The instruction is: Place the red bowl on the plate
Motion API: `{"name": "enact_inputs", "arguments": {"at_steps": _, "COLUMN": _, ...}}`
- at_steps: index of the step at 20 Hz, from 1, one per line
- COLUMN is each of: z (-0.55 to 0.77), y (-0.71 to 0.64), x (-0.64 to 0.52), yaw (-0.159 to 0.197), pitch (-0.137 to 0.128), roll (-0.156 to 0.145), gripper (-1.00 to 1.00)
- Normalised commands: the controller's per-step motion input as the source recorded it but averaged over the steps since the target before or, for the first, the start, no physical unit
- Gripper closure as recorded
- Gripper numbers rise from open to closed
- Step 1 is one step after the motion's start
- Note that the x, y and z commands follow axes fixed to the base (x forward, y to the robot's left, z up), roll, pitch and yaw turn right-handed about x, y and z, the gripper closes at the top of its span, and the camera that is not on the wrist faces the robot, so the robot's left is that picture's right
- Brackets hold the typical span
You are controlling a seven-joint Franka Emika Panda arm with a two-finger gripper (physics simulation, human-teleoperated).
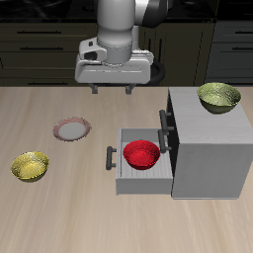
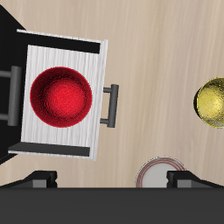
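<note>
The red bowl [image 1: 141,153] sits in the open drawer [image 1: 126,174], at five o'clock from the wide, empty hand [image 1: 114,90].

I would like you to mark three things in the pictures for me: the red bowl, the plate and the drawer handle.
red bowl [image 1: 141,153], exterior view, middle of its inside.
plate [image 1: 71,128], exterior view, pale centre.
drawer handle [image 2: 111,105], wrist view, middle of the bar.

Pale wood-grain table [image 1: 59,212] up front, grey cabinet [image 1: 212,148] with open drawer [image 1: 124,176], dark kitchen cupboards [image 1: 40,44] lining the back, evenly lit.
</note>
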Motion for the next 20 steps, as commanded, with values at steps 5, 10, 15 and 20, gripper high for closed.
{"name": "enact_inputs", "arguments": {"at_steps": 5, "z": 0.04, "y": -0.01, "x": 0.28, "yaw": 0.016, "pitch": -0.004, "roll": 0.015, "gripper": -1.0}}
{"name": "enact_inputs", "arguments": {"at_steps": 10, "z": 0.04, "y": -0.03, "x": 0.23, "yaw": 0.011, "pitch": 0.005, "roll": 0.01, "gripper": -1.0}}
{"name": "enact_inputs", "arguments": {"at_steps": 15, "z": 0.04, "y": 0.11, "x": 0.21, "yaw": 0.021, "pitch": -0.011, "roll": 0.038, "gripper": -1.0}}
{"name": "enact_inputs", "arguments": {"at_steps": 20, "z": 0.12, "y": 0.02, "x": 0.17, "yaw": 0.006, "pitch": -0.015, "roll": 0.015, "gripper": -1.0}}
